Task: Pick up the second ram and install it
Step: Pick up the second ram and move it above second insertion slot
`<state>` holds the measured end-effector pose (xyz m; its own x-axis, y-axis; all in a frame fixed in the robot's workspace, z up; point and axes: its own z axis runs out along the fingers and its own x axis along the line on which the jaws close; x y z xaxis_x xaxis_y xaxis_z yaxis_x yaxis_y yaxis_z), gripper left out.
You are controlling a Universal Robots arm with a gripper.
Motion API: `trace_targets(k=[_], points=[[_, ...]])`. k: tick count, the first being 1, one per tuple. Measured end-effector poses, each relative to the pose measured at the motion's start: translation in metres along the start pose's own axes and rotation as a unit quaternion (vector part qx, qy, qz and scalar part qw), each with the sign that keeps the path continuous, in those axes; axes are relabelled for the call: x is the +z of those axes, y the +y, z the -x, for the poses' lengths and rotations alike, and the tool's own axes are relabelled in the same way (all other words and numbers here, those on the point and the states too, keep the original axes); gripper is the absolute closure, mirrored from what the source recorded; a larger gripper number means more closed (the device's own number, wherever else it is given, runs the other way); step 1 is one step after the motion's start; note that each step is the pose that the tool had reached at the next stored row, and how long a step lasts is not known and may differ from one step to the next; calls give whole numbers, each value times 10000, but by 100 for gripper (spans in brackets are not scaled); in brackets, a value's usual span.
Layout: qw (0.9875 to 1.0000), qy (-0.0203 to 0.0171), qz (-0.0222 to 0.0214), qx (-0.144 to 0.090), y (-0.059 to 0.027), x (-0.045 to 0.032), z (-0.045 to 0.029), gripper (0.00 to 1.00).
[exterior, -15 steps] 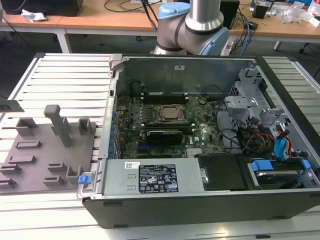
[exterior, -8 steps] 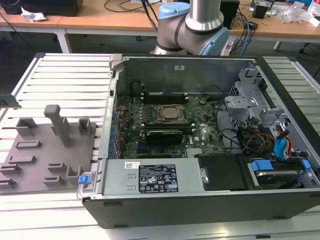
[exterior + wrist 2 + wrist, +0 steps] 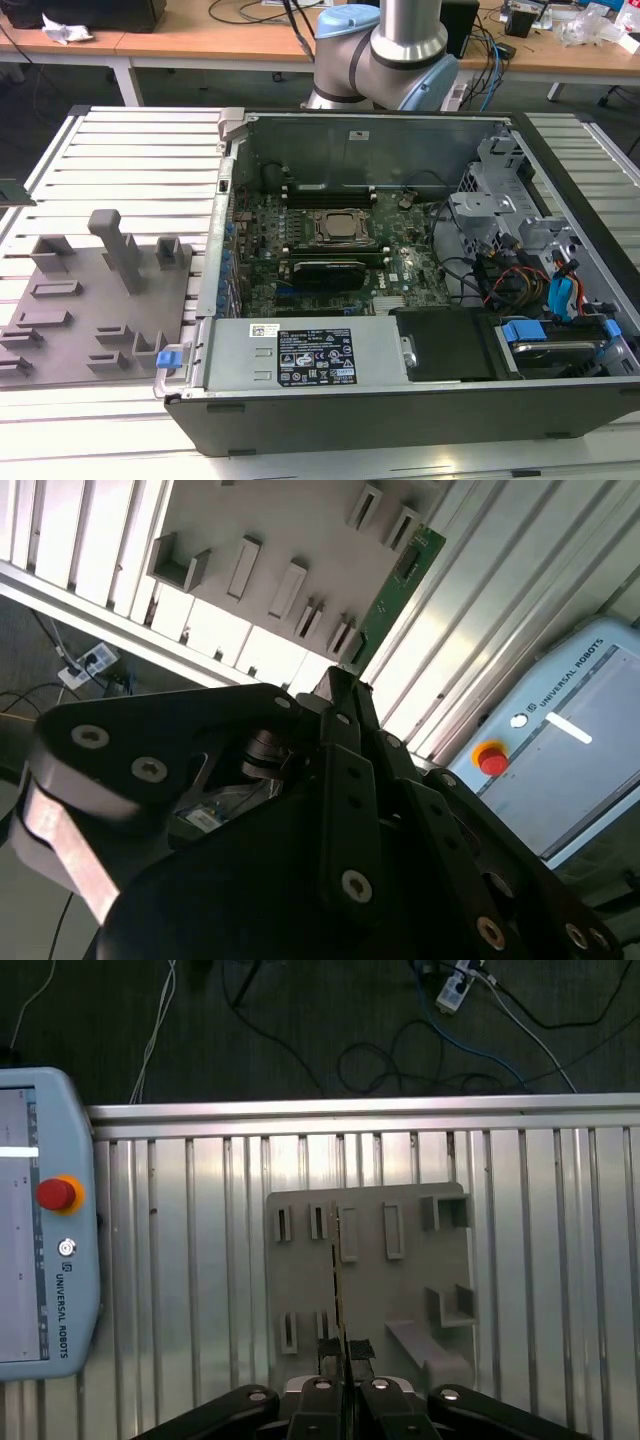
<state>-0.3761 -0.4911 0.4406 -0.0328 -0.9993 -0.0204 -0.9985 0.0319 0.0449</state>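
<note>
One tray [image 3: 400, 1290] under one ram [image 3: 396, 590] (in gripper [image 3: 344, 1352])

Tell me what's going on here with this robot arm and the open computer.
The arm's gripper is shut on the second ram, a thin green stick, holding it above the grey tray on the slatted table. The open computer case sits beside the tray with its motherboard exposed; the stick is not installed yet.
</note>
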Motion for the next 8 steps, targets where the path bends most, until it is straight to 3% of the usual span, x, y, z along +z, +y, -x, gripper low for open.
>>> trace_targets(k=[4, 8], points=[[10000, 0, 0, 1, 6, -115, 3, 87], [10000, -4, 1, 0, 6, -162, 30, 87]])
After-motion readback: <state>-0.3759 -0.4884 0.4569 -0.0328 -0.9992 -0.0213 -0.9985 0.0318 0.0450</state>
